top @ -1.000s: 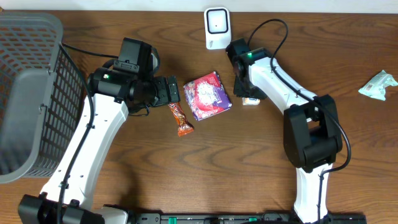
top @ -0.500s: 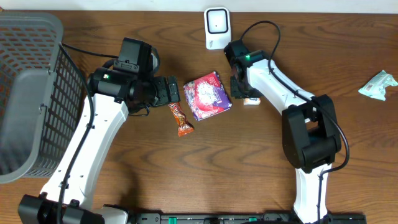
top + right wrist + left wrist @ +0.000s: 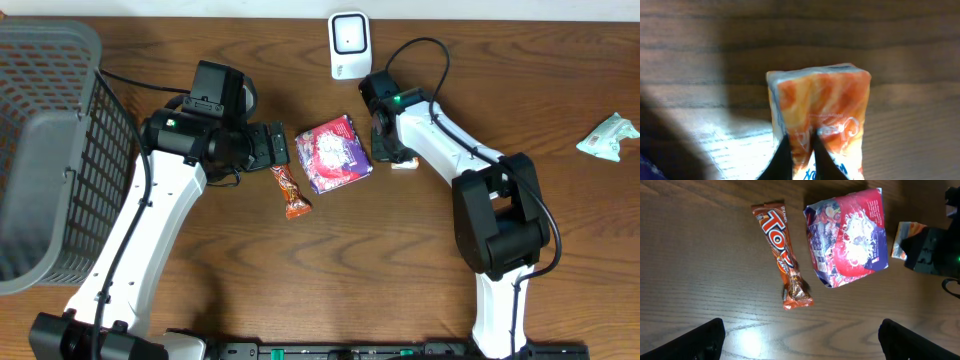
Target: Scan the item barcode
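Observation:
My right gripper (image 3: 801,140) is shut on the item, a small orange and white packet (image 3: 830,100), pinching a fold of its wrapper. In the overhead view the packet (image 3: 404,163) lies on the table just right of a purple snack bag (image 3: 333,152). No barcode shows on it. The white scanner (image 3: 347,42) stands at the table's back edge, a short way behind the right gripper (image 3: 388,150). My left gripper (image 3: 801,340) hangs wide open over bare wood, with an orange candy bar (image 3: 782,255) and the purple bag (image 3: 850,237) lying ahead of it.
A grey mesh basket (image 3: 40,150) fills the left end of the table. A crumpled pale green wrapper (image 3: 608,136) lies at the far right. The right arm's black cable loops near the scanner.
The right gripper has closed onto the orange packet and shifted slightly left. The left arm has not moved.

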`<state>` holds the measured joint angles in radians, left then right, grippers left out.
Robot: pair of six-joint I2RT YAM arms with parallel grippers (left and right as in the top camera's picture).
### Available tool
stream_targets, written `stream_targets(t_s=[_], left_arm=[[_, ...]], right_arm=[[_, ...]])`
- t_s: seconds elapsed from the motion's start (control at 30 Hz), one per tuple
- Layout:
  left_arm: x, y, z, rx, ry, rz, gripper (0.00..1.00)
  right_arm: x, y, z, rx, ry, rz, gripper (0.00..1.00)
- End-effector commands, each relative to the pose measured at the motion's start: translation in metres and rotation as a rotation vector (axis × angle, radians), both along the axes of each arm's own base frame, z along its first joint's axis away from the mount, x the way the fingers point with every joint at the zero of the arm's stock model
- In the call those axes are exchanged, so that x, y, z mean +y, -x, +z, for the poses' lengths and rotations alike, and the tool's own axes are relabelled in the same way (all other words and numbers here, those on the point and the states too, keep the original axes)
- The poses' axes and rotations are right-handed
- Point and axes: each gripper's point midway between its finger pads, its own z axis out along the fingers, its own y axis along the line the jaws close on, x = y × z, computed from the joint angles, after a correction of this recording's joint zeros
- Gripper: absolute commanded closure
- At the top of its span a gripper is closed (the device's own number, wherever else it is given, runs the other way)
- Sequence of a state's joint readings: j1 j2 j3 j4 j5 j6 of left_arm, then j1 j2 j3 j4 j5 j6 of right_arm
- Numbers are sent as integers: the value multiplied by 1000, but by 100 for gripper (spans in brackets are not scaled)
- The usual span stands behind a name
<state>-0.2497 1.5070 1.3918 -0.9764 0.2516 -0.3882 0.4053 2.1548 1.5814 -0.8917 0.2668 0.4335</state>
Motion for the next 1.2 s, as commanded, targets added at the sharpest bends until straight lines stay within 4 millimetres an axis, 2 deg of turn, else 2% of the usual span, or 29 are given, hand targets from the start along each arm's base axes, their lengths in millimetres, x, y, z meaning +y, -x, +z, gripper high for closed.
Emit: stream_targets(t_s=[0.0, 0.17, 0.37, 0.53, 0.6, 0.67, 0.77, 0.8, 0.9, 0.93, 0.97, 1.17], left_arm=[[3, 0, 4, -16, -10, 0, 2], [3, 0, 4, -16, -10, -1, 2], [3, 0, 4, -16, -10, -1, 2], [3, 0, 4, -16, -10, 0, 2], [3, 0, 4, -16, -10, 0, 2], [3, 0, 4, -16, -10, 0, 2], [3, 0, 4, -16, -10, 0, 2], [3, 0, 4, -16, -10, 0, 2], [3, 0, 4, -16, -10, 0, 2], [3, 0, 4, -16, -10, 0, 2], [3, 0, 4, -16, -10, 0, 2], [3, 0, 4, -16, -10, -1, 2]], right_arm=[[-2, 17, -13, 66, -8, -19, 99], [17, 10, 11, 74, -154, -27, 99], [43, 0, 55, 108, -494, 47, 99], [38, 0, 68, 152, -724, 62, 99], [27, 0, 68, 163, -791, 46, 99], [19, 1, 63, 167, -794, 29, 99], [20, 5, 60, 170, -788, 73, 99], [21, 6, 60, 172, -784, 79, 95], [27, 7, 57, 169, -746, 104, 73], [27, 7, 54, 165, -709, 104, 65], [24, 6, 50, 163, -663, 89, 64], [5, 8, 33, 113, -305, -28, 61]])
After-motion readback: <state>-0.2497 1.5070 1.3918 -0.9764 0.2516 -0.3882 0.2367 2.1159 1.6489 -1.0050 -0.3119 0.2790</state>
